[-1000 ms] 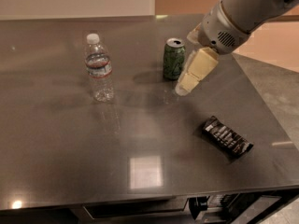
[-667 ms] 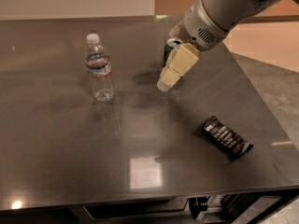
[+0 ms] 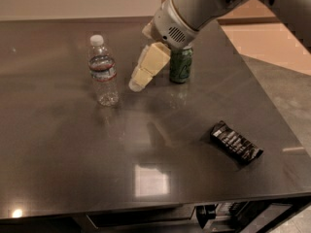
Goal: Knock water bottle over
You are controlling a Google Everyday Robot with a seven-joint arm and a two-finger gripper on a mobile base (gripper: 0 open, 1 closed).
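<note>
The water bottle stands upright on the dark table, left of centre. It is clear and ribbed, with a white cap and a blue-white label edged in red. My gripper hangs from the grey arm coming in from the upper right. Its cream fingers point down and to the left. The tip is a short way to the right of the bottle, at about the height of the label, and apart from it.
A green soda can stands just right of the gripper, partly behind the arm. A black snack packet lies flat at the right front. The table's right edge runs diagonally beside a lighter floor.
The arm and gripper have moved left across the table, from in front of the can towards the bottle. The bottle, can and packet have stayed put.
</note>
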